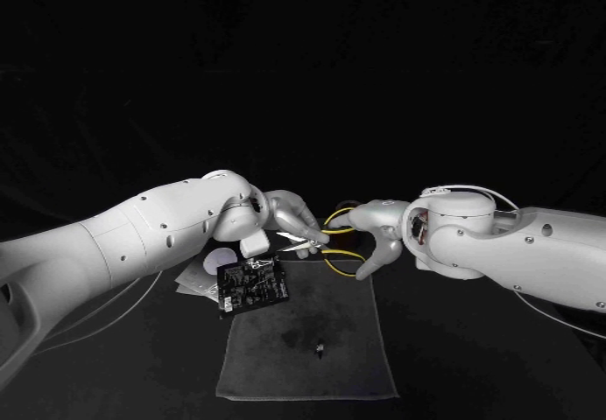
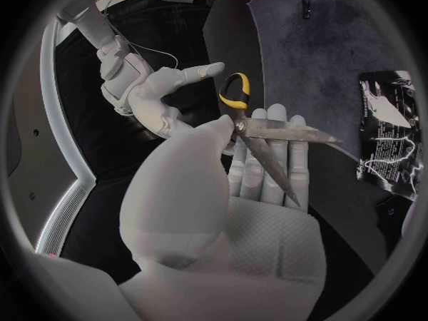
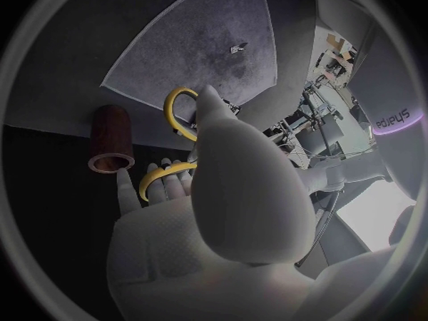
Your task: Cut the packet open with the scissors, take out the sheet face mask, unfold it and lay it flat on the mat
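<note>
Head view: the left hand [image 1: 286,216] pinches the scissors [image 1: 311,239] by the blades over the mat's [image 1: 303,359] far end. The right hand [image 1: 376,236] is at the yellow handles. The packet [image 1: 253,284] lies on the mat's left edge.
Left wrist view: the thumb presses the pivot onto the fingers, blades parted.
Right wrist view: the handles rest against the right hand's fingers; I cannot tell if it grips them.
Progress: the packet looks uncut, so every step is left.

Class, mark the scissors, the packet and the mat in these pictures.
scissors [image 2: 278,130], left wrist view, on a blade past the pivot
packet [image 1: 253,284], head view, middle of its dark printed face
mat [image 1: 341,359], head view, a bare patch of its near half
</note>
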